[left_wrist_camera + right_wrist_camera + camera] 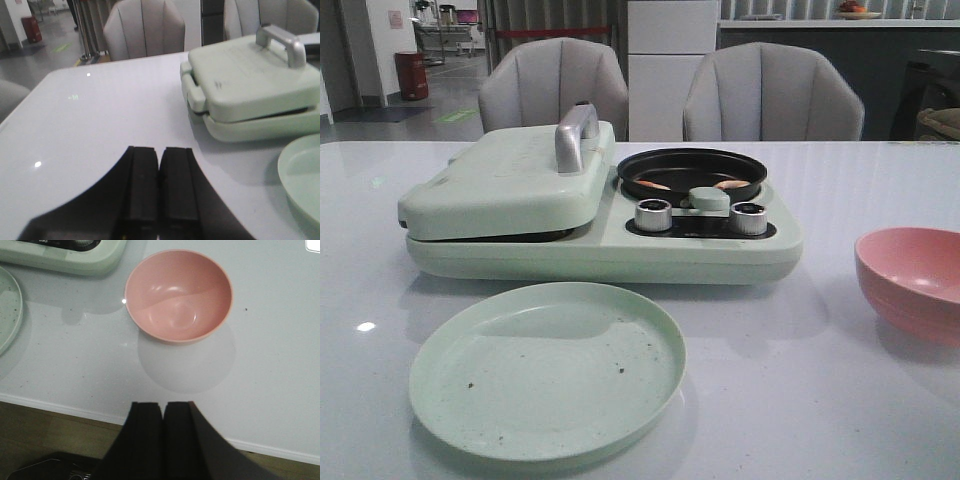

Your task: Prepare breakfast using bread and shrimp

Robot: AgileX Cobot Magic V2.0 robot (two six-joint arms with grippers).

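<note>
So the mint-green breakfast maker (600, 215) sits mid-table, and its sandwich-press lid (510, 175) on the left is down, silver handle (574, 136) on top. No bread is visible anywhere, so the guess is the slices are shut inside the press toasting, though the frames can't confirm that. The gap under the lid just looks dark.

The shrimp (654, 185) are easier: a couple of pale orange curls lie in the little black frying pan (692, 173) on the right side of the appliance, behind the two chrome knobs (654, 214). That makes sense as the cooking spot.

Nearer the camera, the pale green plate (548, 368) holds nothing but a few crumbs or specks, probably parked right in front so the cooked food only has a short trip. The pink bowl (178, 295) at the right is bare inside too, likely where the shrimp came from.

Both arms are pulled back off the work. The left gripper (159, 190) hangs over bare table left of the press, fingers pressed together, holding nothing. The right gripper (163, 435) hovers at the near table edge below the bowl, likewise closed up and empty. Looks like a waiting pose while things cook.
</note>
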